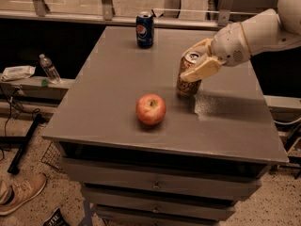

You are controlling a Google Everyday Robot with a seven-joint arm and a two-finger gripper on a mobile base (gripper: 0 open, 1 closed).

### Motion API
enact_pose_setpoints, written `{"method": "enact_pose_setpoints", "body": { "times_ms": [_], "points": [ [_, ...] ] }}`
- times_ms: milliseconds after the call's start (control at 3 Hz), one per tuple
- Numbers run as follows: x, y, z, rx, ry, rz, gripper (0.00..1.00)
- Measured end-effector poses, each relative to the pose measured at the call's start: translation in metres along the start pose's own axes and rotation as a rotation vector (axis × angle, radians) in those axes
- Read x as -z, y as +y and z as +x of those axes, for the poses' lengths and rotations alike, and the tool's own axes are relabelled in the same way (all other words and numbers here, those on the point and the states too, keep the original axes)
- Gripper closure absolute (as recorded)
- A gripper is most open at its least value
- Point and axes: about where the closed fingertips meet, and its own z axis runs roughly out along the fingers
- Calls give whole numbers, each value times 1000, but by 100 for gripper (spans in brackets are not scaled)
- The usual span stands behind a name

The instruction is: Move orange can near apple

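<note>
The orange can (187, 85) stands upright, low over or on the grey table top (113, 79), right of centre. My gripper (198, 60) reaches in from the right and is shut on the can's upper part, one pale finger (203, 68) lying across its front. The red apple (151, 109) sits on the table a short way to the front left of the can, with a small gap between them.
A dark blue Pepsi can (145, 29) stands at the table's far edge. The table has drawers (155, 185) below. To the left are a water bottle (49, 68) on a ledge, and cables and a shoe (21, 196) on the floor.
</note>
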Motion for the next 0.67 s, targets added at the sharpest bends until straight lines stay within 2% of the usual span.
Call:
{"method": "enact_pose_setpoints", "body": {
  "times_ms": [333, 667],
  "points": [
    [-6, 9, 9, 1, -14, -43, 100],
    [-9, 19, 4, 18, -19, -74, 100]
  ]
}}
